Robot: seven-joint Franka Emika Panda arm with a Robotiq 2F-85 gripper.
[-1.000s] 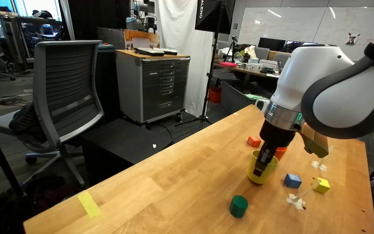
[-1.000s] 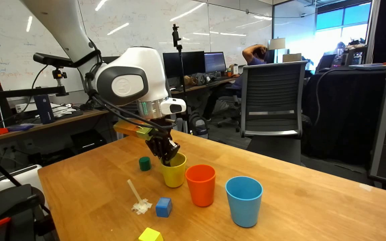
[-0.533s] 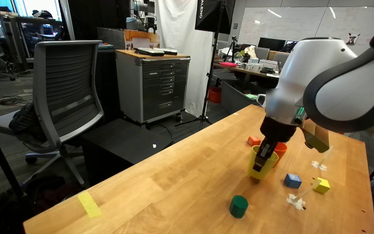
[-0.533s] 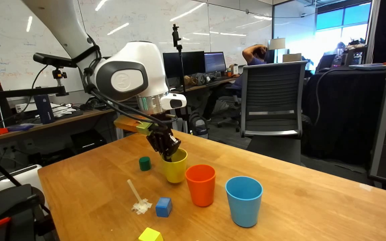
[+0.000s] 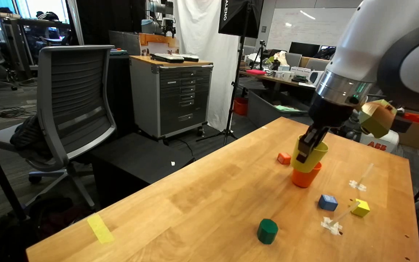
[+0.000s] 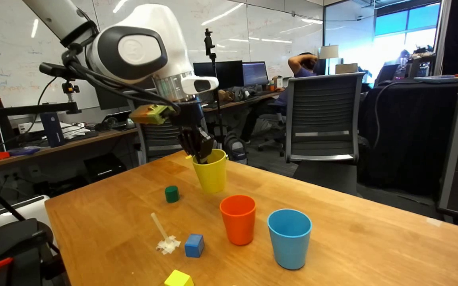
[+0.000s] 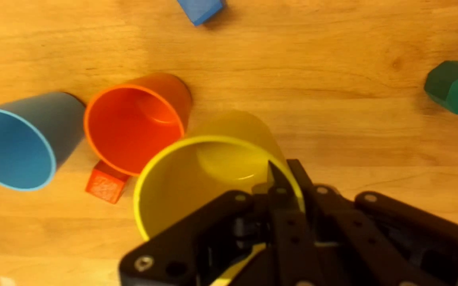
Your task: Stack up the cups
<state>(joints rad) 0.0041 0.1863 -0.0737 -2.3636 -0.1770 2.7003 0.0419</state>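
Holding the yellow cup (image 5: 311, 161) aloft in an exterior view, overlapping the orange cup (image 5: 305, 179). In an exterior view, hanging above the table (image 6: 352, 238), beyond the orange cup, with the blue cup (image 6: 290, 241) right of the latter. In the wrist view, clamped narrowly across the rim by the end effector (image 7: 286, 174), beside the orange cup. Likely carrying toward a stack; next, centre over the orange cup and lower.

Wooden table (image 6: 356, 242), orange cup (image 6: 238, 222), blue cup (image 6: 290, 246) (both upright), green prism (image 6: 171, 194), small blocks (image 6: 194, 246)
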